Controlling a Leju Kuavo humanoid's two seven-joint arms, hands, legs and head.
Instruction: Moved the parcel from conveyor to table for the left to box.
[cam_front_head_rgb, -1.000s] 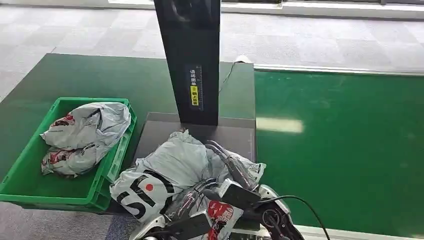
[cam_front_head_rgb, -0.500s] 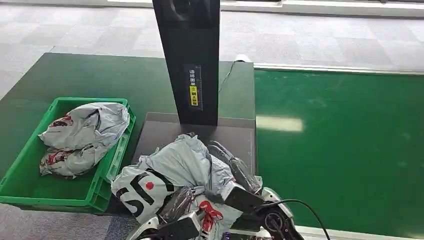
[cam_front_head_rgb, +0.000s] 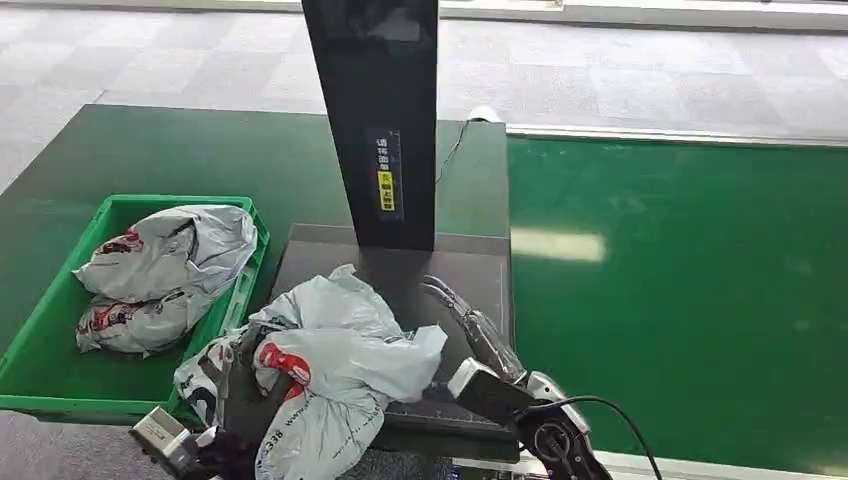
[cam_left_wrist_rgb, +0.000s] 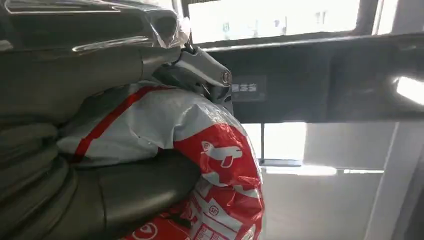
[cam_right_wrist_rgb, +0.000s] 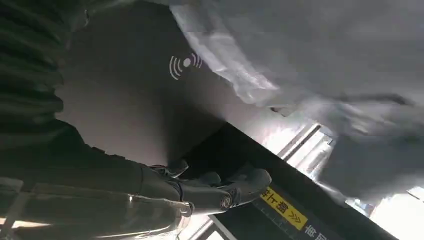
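Two grey parcels already lie in the green crate (cam_front_head_rgb: 60, 345) at far left, likely earlier drops. Beside it, the left hand (cam_left_wrist_rgb: 95, 165) clamps the parcel (cam_front_head_rgb: 330, 375), lifted at the scale platform's (cam_front_head_rgb: 470, 275) near-left corner, presumably bound for the crate. Its long axis slants toward the black post (cam_front_head_rgb: 385, 120). The right hand (cam_front_head_rgb: 470, 325) rests above the platform, fingers extended and apart, holding nothing.

Parcel (cam_front_head_rgb: 340, 350) is crinkled glossy grey plastic film with red print; same film on the bags (cam_front_head_rgb: 160, 265) in the crate (cam_front_head_rgb: 60, 385), which is smooth green hard plastic. Platform (cam_front_head_rgb: 470, 275) dark matt. Conveyor (cam_front_head_rgb: 680, 300) green, slightly shiny. Post (cam_front_head_rgb: 385, 110) glossy black. Floor (cam_front_head_rgb: 150, 65) rough grey carpet.
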